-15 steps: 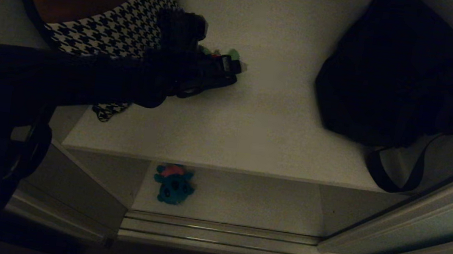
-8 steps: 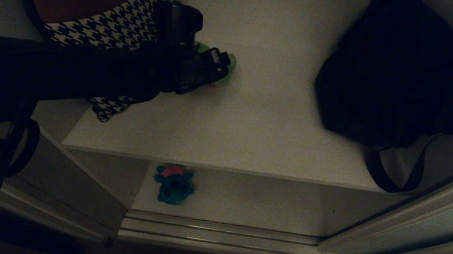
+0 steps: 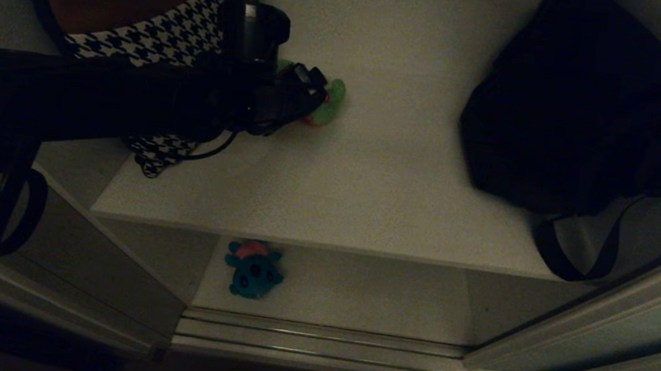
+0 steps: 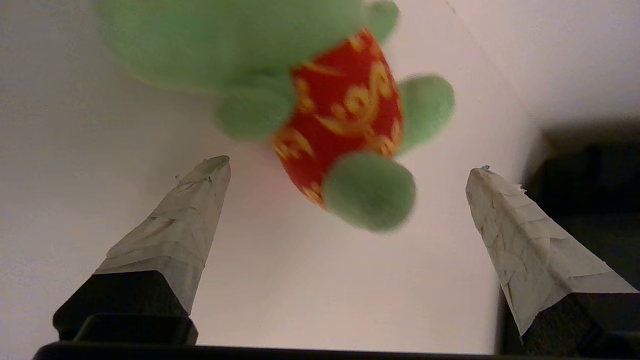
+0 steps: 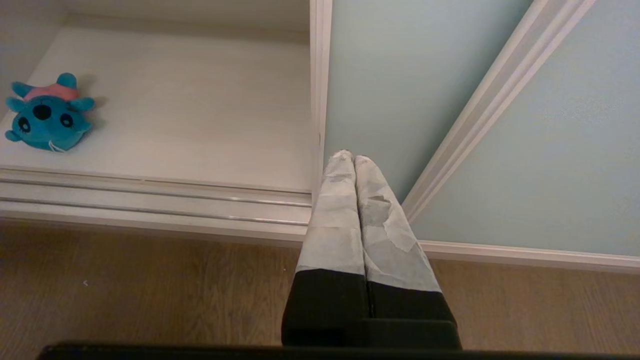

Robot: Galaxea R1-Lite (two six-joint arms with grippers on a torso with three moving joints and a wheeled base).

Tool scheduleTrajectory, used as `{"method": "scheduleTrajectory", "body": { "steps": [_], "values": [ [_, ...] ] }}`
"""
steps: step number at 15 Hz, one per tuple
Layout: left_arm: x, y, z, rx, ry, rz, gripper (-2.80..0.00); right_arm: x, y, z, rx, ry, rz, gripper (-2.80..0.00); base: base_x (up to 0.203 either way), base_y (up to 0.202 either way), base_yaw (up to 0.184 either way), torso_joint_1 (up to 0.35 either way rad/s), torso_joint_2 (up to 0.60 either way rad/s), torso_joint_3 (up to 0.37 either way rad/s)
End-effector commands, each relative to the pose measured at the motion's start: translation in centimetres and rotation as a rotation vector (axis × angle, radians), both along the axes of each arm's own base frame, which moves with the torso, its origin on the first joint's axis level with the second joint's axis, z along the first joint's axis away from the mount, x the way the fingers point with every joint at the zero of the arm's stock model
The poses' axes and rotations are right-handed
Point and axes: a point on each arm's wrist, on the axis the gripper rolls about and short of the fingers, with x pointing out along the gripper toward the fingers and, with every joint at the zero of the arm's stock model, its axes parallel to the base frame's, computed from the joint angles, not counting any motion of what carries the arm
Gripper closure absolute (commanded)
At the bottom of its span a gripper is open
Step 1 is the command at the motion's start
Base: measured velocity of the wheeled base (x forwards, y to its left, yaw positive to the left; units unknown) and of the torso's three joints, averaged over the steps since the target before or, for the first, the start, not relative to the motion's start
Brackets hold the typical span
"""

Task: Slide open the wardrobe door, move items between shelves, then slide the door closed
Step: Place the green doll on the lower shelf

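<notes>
I am hovering the left gripper [image 4: 345, 167], fingers [image 4: 192, 200] spread wide and empty, straddling the green plush toy [image 4: 345, 120] on the upper shelf [image 3: 367, 190] for pickup

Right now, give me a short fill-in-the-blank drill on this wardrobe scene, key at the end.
1. The left tool stands ____ in front of the green plush toy in red flowered shorts.
2. The teal-blue plush toy with a pink tuft lies on the ____ white shelf.
3. The right tool has its taped fingers ____.
4. The big black strapped bag sits on the ____ white shelf.

Missing words: open; lower; shut; upper
</notes>
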Motion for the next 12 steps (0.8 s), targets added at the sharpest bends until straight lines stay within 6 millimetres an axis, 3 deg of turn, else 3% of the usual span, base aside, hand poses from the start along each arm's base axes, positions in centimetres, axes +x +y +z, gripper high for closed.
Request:
{"method": "scheduleTrajectory", "body": {
  "steps": [1, 5, 10, 12],
  "values": [
    [0.5, 0.4, -0.4, -0.018, 0.014, 0.017, -2.80, 0.0, 0.0, 0.0, 0.000, -0.001, 0.000, 0.00, 0.000, 0.000, 0.000, 0.000, 0.00, 0.000],
    [1.3, 0.9, -1.1, -0.073, 0.040, 0.037, -2.80, 0.0, 0.0, 0.0, 0.000, -0.001, 0.000, 0.00, 0.000, 0.000, 0.000, 0.000, 0.00, 0.000],
    [1.6, 0.9, -0.4, -0.117, -0.050, -0.057, -2.80, 0.0, 0.0, 0.0, 0.000, -0.001, 0.000, 0.00, 0.000, 0.000, 0.000, 0.000, 0.00, 0.000],
    [2.2, 0.6, -1.4, -0.112, -0.035, -0.074, -2.80, 0.0, 0.0, 0.0, 0.000, -0.001, 0.000, 0.00, 0.000, 0.000, 0.000, 0.000, 0.00, 0.000]
  ]
}}
